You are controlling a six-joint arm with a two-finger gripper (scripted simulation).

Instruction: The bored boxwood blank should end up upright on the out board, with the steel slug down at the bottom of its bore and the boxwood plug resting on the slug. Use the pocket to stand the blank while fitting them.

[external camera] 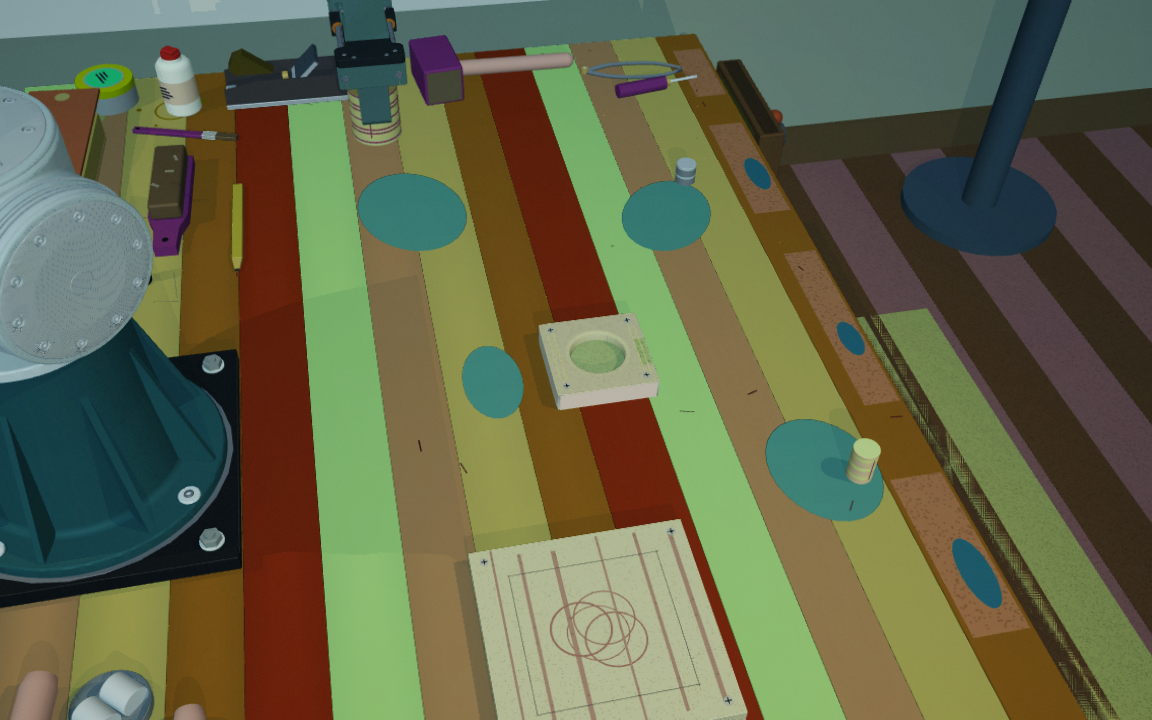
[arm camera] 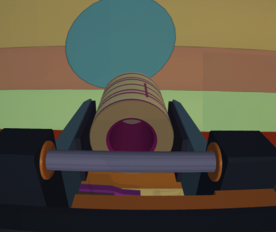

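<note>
The bored boxwood blank (external camera: 375,121) (arm camera: 132,112), a tan cylinder ringed with purple lines and with a purple-lined open bore, hangs upright above the far end of the bench, gripped by my gripper (external camera: 372,107) (arm camera: 132,125). A teal disc (external camera: 411,211) lies on the bench below it. The pocket block (external camera: 598,359) sits mid-bench with its round recess empty. The out board (external camera: 603,622) lies at the near edge, marked with circles and lines. The steel slug (external camera: 686,170) stands beside the far right disc (external camera: 665,215). The boxwood plug (external camera: 863,460) stands upright on the near right disc (external camera: 822,467).
A plane (external camera: 285,81) and a purple mallet (external camera: 437,70) lie just behind the gripper at the far edge. A glue bottle (external camera: 176,81), brush, purple screwdriver (external camera: 648,85) and pencil lie along the far and left sides. The robot base (external camera: 70,403) fills the left.
</note>
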